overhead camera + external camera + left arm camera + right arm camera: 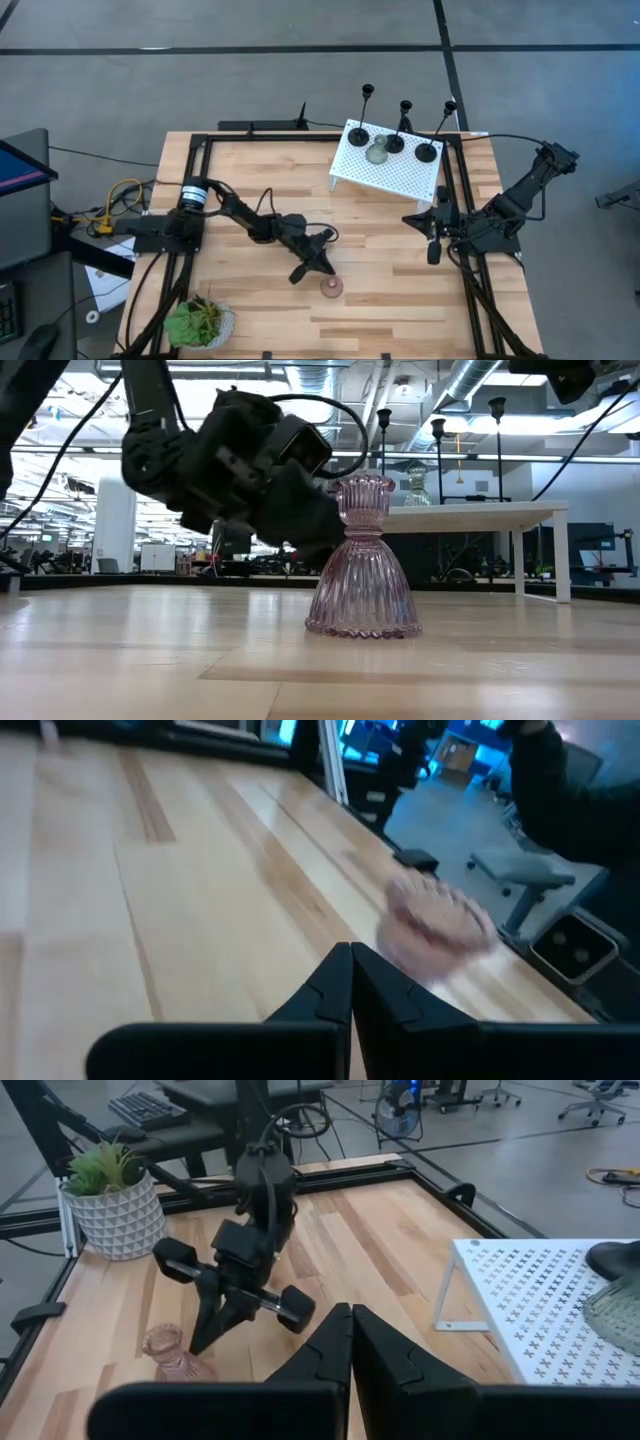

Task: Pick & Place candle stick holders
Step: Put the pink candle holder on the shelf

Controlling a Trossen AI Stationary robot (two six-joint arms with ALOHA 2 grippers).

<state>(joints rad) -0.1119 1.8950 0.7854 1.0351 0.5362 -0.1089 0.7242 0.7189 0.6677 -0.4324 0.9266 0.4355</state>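
The pink ribbed glass candle holder (331,288) stands upright on the tabletop (400,300), toward six o'clock. The left gripper (306,268), at its ten o'clock, has fingers pressed together, empty. The right gripper (434,248) waits at three o'clock, fingers closed, empty.

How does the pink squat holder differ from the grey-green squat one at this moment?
The pink holder stands on the bare wooden table, close by the left gripper; the grey-green holder sits up on the white perforated stand, among the three tall black holders. The pink one is pinkish ribbed glass, the other greenish. Both stand upright, and neither is gripped.
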